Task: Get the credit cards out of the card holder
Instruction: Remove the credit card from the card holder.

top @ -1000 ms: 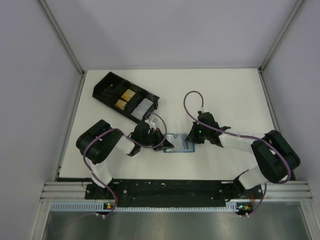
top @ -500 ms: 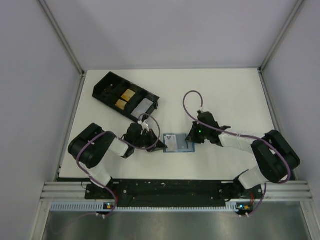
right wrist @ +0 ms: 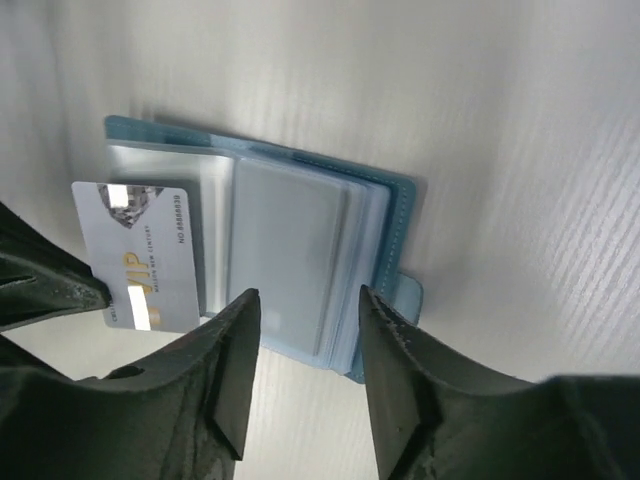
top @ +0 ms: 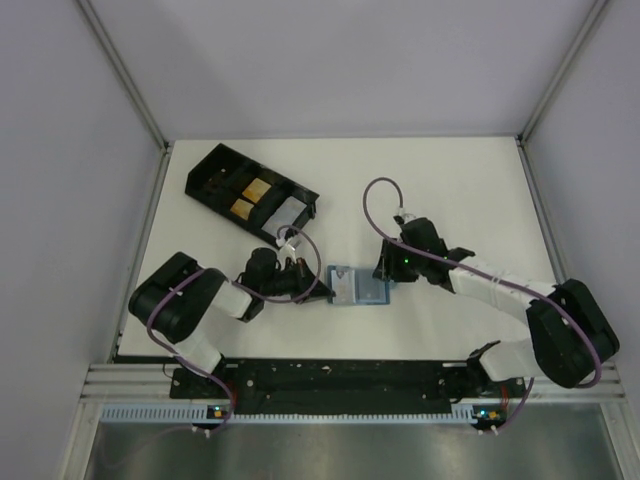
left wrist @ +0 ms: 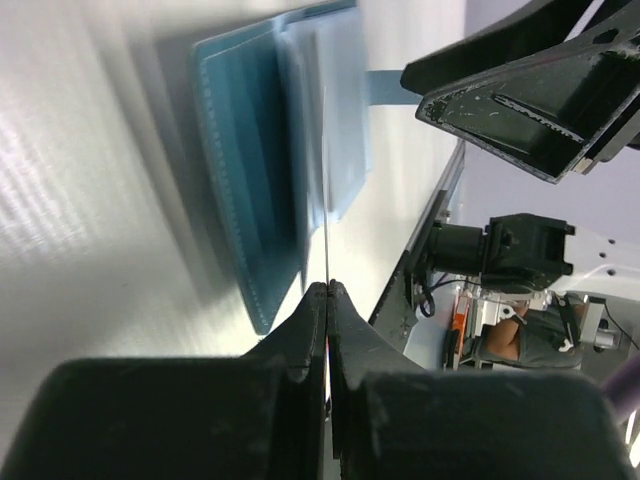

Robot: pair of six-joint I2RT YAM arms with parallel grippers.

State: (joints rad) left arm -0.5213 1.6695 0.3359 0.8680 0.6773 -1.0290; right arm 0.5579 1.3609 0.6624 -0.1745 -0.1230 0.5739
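Observation:
The blue card holder point(top: 366, 289) lies open on the white table between my two grippers, its pale inner panels point(right wrist: 285, 250) facing up. A pale grey credit card point(right wrist: 145, 255) with gold lettering sticks out over the holder's left panel and past its edge. My left gripper point(left wrist: 327, 290) is shut on that card's outer edge, and the card shows there edge-on as a thin line point(left wrist: 326, 180). My right gripper point(right wrist: 305, 298) hovers open over the holder's right panel, touching nothing. The holder's tab point(right wrist: 405, 295) lies flat beside the right finger.
A black compartmented tray point(top: 215, 165) sits at the back left, with gold and pale cards point(top: 250, 198) in it. Frame rails border the table's left and right sides. Both forearms lie low across the table's near half.
My right gripper has opened and come off the holder's right side. My left arm has drawn leftward with the card, sliding it further out of the holder.

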